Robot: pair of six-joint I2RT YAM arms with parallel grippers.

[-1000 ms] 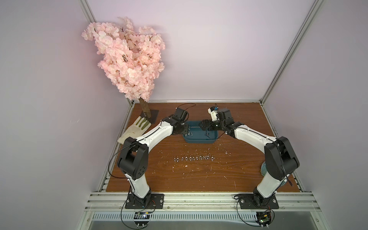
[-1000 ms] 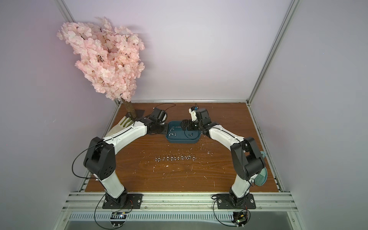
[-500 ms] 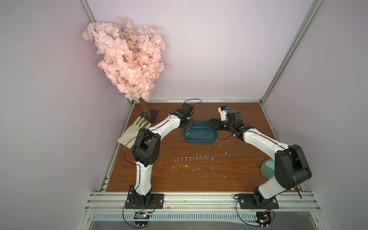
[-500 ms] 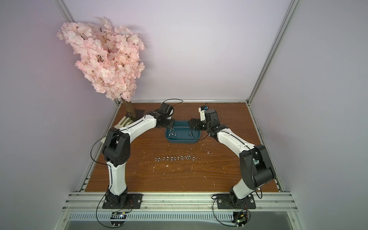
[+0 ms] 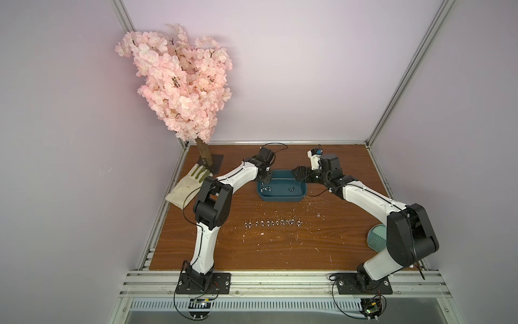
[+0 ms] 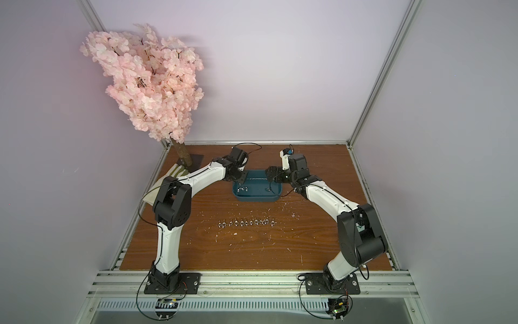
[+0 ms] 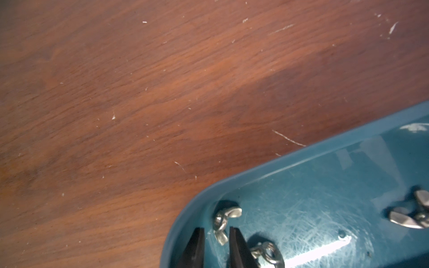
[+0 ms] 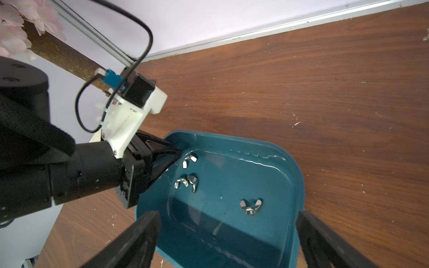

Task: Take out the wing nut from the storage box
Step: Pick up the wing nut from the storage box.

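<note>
left end effector (image 7: 214,248) cropped by left wrist frame edge, grip on wing nut (image 7: 224,220) unclear, work glove (image 5: 188,187) part-hidden behind left arm, row of wing nuts (image 5: 273,223) too small to count
</note>
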